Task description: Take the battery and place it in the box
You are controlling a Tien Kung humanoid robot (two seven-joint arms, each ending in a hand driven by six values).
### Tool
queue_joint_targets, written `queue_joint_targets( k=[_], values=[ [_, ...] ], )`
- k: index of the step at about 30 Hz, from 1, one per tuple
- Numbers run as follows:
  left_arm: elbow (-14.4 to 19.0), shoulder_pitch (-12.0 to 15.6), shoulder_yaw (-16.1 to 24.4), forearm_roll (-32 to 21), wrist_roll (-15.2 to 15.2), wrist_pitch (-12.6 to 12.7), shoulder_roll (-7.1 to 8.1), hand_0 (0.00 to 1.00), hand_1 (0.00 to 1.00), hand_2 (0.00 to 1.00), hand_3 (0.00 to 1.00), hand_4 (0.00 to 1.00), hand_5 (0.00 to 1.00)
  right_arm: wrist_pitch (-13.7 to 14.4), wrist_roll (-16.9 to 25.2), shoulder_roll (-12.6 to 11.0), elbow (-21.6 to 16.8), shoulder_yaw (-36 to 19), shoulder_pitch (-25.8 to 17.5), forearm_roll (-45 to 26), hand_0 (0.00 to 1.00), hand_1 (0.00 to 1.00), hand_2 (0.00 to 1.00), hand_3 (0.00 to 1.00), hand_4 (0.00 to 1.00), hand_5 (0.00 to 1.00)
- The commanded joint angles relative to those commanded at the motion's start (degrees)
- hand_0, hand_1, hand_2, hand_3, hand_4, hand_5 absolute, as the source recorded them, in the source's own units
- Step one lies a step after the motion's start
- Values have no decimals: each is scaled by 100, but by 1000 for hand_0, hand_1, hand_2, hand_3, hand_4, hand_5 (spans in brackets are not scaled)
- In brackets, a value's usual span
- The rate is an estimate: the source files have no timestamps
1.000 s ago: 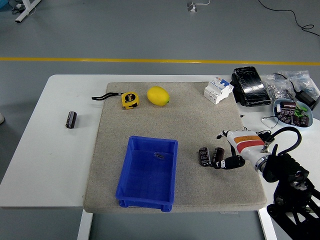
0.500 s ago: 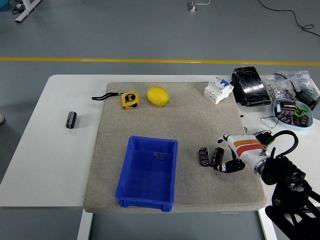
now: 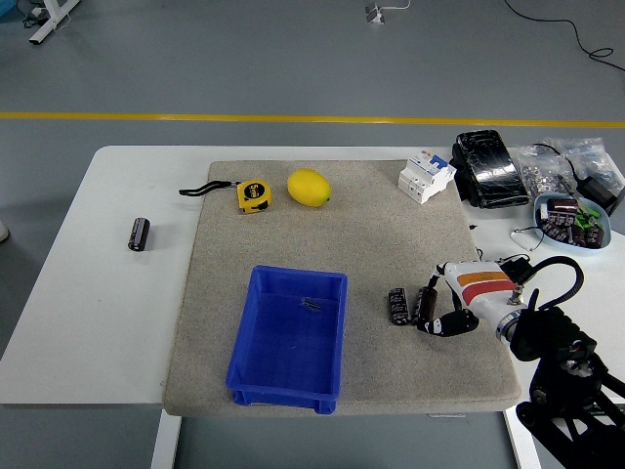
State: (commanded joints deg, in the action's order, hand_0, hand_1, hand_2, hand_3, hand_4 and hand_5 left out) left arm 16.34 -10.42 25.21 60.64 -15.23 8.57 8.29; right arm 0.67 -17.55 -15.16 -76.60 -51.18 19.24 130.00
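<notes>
On the desk [image 3: 107,322] lies one grey mat [image 3: 391,234], and on it one blue box [image 3: 289,337], one lemon [image 3: 309,187], one yellow tape measure [image 3: 253,194] and one white circuit breaker [image 3: 426,176]. Three batteries show singly: one on the bare desk at left [image 3: 139,234], one on the mat [image 3: 397,305], and one beside it against the right hand [image 3: 459,303]. One bowl [image 3: 598,234] at right holds more; their number cannot be told
</notes>
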Motion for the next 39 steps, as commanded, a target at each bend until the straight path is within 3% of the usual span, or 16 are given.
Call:
queue_joint_targets(
  k=[25,32,39],
  values=[
    [9,23,36,77,-16,-25,6,696,670,729,633,653,666,321,15,-14,-95,-6,4,0,69,71,180,468,998,385],
    [3,3,-3,3,5,-6,12,696,670,728,634,654,667,277,-18,-72,-362,-115,59,0,70,68,178,465,998,379],
    [-4,-9,-12,-13,10,0,27,696,669,726,634,654,667,178,-79,-99,-873,-81,191,0,70,68,178,467,998,372]
  ],
)
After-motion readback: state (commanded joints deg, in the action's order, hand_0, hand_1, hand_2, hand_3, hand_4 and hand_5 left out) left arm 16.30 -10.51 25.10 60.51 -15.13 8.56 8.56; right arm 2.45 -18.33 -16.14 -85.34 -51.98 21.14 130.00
